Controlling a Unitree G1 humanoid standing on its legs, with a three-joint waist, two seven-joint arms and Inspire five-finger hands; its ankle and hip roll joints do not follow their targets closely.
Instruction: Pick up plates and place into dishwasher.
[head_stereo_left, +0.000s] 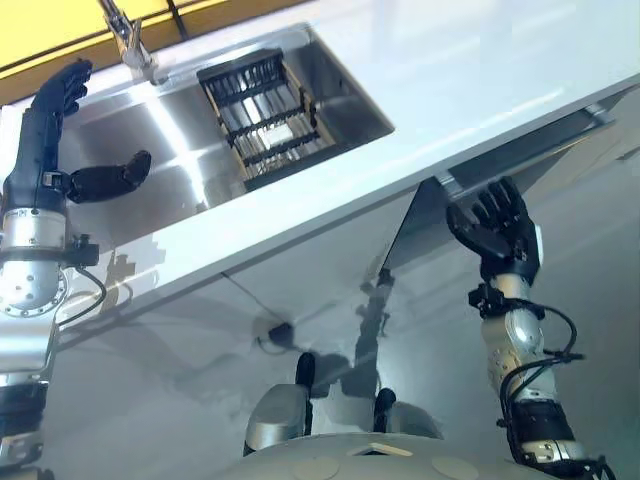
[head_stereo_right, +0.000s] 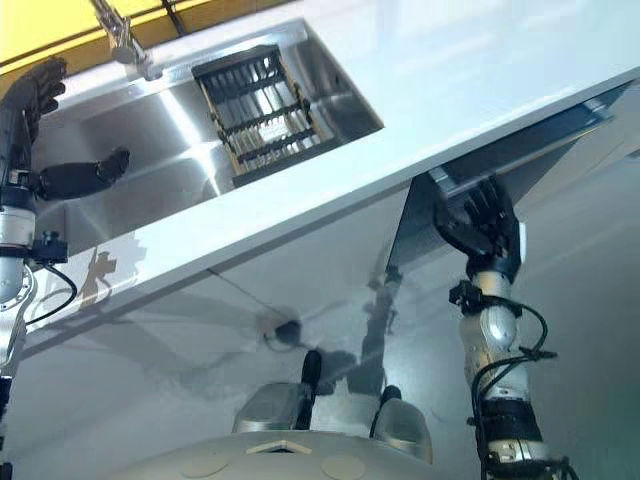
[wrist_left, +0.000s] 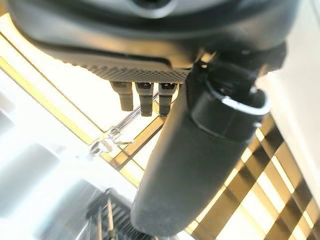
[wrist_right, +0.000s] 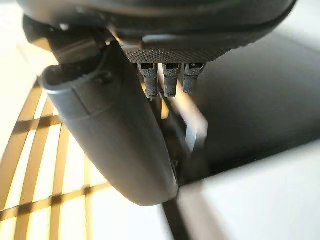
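No readable writing or labels anywhere. Left hand raised at far left over the steel sink, fingers straight and pointing up, thumb stretched out sideways, holding nothing. Right hand lifted at near right, fingers spread and loosely bent, empty, just below the white counter's edge beside the dark dishwasher door. Black dish rack resting inside the sink, right of the faucet. Plates impossible to make out.

You see white desk; shiny steel sink; black ribbed dish rack inside; chrome faucet; yellow wall band behind; dark grey dishwasher door; both robot hands black, left, right.
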